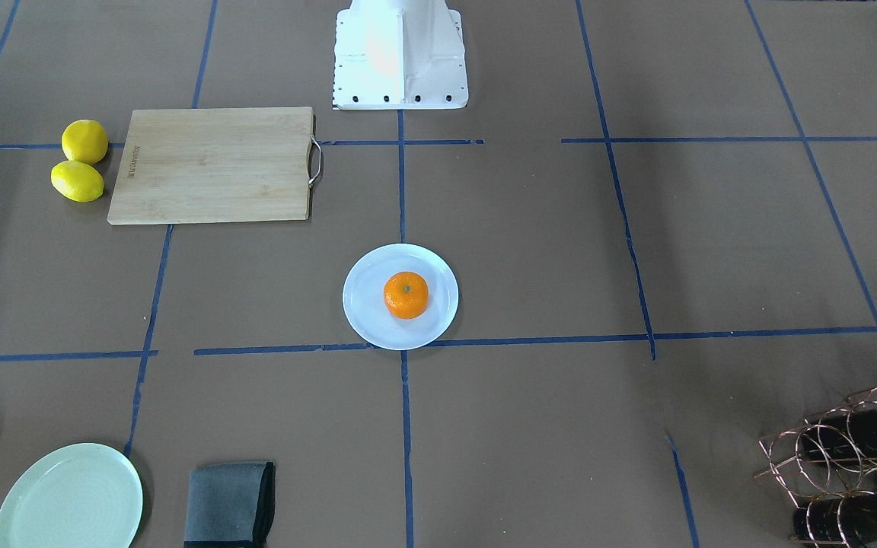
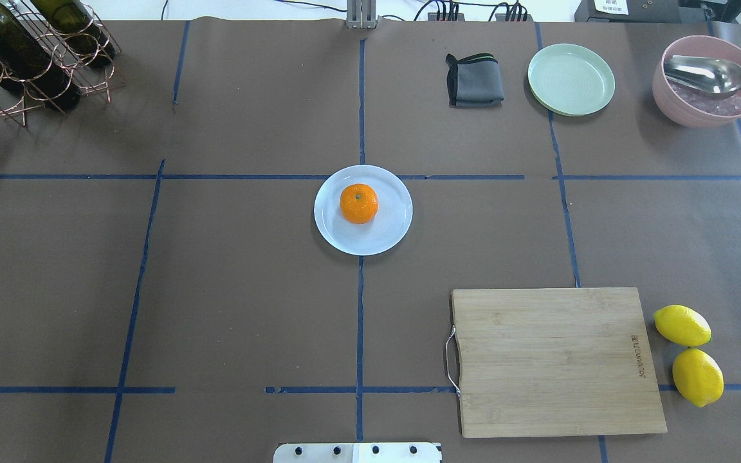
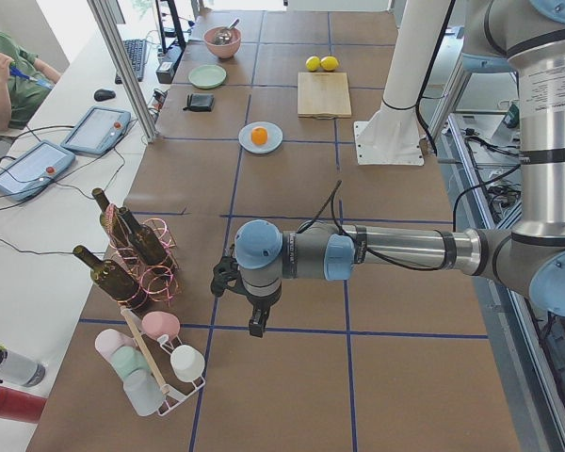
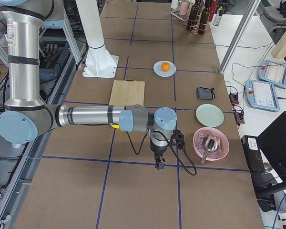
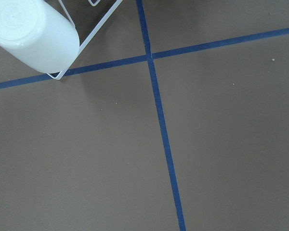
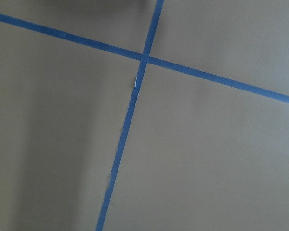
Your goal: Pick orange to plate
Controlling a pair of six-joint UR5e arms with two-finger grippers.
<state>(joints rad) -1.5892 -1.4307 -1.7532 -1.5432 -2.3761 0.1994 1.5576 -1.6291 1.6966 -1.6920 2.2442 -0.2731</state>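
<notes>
Orange on plate, well inside its rim

Brown paper covers the whole desk, with blue tape cutting it into big squares. The light is flat and even, the shadows soft. Along the operators' side runs a white side table — two tablets, a keyboard, loose cables. An aluminium post rises at its edge — a dark monitor sits near it.
</notes>
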